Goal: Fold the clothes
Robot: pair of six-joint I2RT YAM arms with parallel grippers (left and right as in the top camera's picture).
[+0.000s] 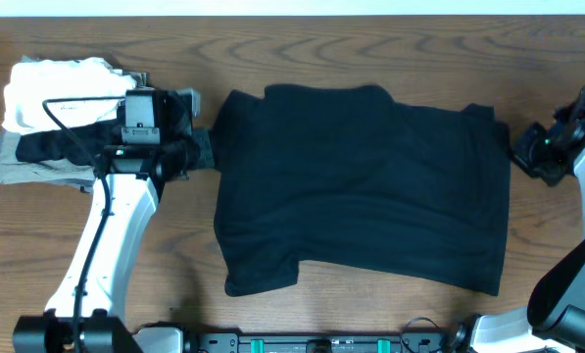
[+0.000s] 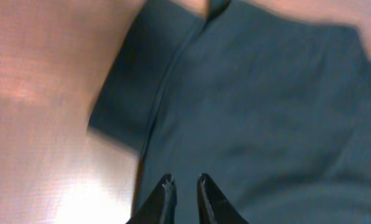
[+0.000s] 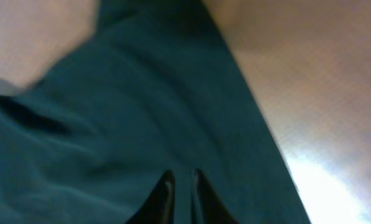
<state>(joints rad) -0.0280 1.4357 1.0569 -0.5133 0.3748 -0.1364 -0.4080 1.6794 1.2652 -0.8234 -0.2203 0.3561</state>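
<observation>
The black T-shirt (image 1: 361,186) lies flat across the middle of the wooden table, with one sleeve sticking out at its lower left. My left gripper (image 1: 202,149) is at the shirt's left edge, by the upper left sleeve. In the left wrist view its fingers (image 2: 184,182) are nearly together over the dark fabric (image 2: 266,106), with nothing between them. My right gripper (image 1: 517,147) is at the shirt's right edge. In the right wrist view its fingers (image 3: 181,174) are nearly together above the fabric (image 3: 123,112) and hold nothing.
A white folded garment (image 1: 57,88) lies on grey folded garments (image 1: 23,169) at the far left, behind my left arm. Bare wooden table (image 1: 96,39) surrounds the shirt.
</observation>
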